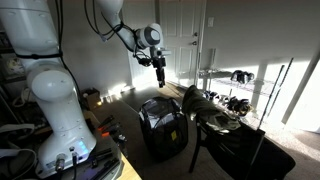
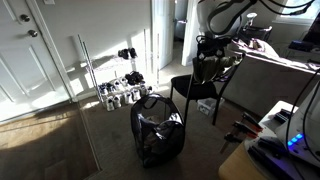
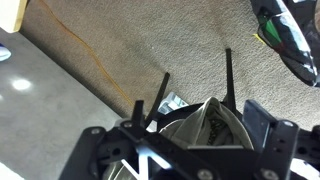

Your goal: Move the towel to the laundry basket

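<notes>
The towel [image 3: 205, 125] is a grey-green cloth bunched on a black chair [image 2: 195, 88]. It shows in both exterior views [image 1: 200, 102] [image 2: 212, 68]. My gripper [image 3: 185, 142] hangs above it with its fingers spread wide, and the towel shows between them in the wrist view. In an exterior view the gripper [image 2: 210, 45] is just over the chair. The laundry basket [image 2: 158, 130] is a black mesh tub on the carpet beside the chair, also seen in an exterior view [image 1: 163, 125] and at the top right of the wrist view [image 3: 288, 35].
A wire rack [image 2: 125, 85] holding shoes stands by the wall behind the basket. A white door [image 2: 35, 55] is at one side. The robot's base [image 1: 61, 152] and a cluttered desk edge [image 2: 280, 130] are near the cameras. Carpet surrounds the basket.
</notes>
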`<state>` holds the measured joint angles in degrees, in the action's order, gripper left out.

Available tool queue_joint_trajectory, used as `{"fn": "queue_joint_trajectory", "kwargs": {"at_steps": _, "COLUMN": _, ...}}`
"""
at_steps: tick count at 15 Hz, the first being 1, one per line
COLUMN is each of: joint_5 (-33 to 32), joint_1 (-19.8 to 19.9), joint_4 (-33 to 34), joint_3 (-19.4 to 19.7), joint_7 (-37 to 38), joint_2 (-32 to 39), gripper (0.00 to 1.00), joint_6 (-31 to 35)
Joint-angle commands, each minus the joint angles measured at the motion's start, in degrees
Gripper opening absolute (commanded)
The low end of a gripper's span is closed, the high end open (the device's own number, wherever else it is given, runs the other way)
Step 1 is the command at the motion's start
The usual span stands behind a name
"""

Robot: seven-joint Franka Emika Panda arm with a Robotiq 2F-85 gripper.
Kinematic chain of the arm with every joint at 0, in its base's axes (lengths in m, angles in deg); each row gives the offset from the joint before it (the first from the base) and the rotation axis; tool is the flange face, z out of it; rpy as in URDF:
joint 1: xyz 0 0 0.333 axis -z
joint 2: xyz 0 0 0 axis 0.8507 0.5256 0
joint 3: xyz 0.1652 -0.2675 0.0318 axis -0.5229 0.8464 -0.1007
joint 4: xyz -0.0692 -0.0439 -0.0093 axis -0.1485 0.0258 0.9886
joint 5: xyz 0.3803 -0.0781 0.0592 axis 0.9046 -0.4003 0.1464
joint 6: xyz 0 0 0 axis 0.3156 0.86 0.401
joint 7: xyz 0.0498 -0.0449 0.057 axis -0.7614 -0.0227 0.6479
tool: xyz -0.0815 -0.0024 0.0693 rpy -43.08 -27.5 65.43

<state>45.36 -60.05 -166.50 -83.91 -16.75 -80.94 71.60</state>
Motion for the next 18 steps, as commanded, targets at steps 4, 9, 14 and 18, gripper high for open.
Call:
{"fn": "queue_joint_trajectory", "kwargs": {"at_steps": 4, "joint_5": 9.5, "joint_1": 2.9, "joint_4": 1.4, "joint_3": 2.1, "joint_7": -14.1, "joint_2": 2.3, "gripper": 1.0, "joint_6": 4.2}}
{"fn": "queue_joint_trajectory", "kwargs": {"at_steps": 9, "joint_5": 21.9, "joint_1": 6.8, "joint_4": 6.1, "joint_3": 5.4, "joint_7": -32.8, "joint_2": 8.5, "gripper": 1.0, "joint_6": 2.9}}
{"fn": "queue_joint_trajectory", "kwargs": {"at_steps": 14, "joint_5": 21.3, "joint_1": 7.5, "joint_4": 10.9, "joint_3": 9.3, "joint_7": -34.4, "joint_2": 16.6, "gripper": 1.0, "joint_6": 4.2}}
{"fn": "queue_joint_trajectory", "kwargs": {"at_steps": 18, "joint_5": 20.6, "joint_1": 6.5, "joint_4": 14.3, "joint_3": 11.8, "joint_7": -30.8, "joint_2": 20.9, "gripper": 1.0, "joint_6": 5.4}}
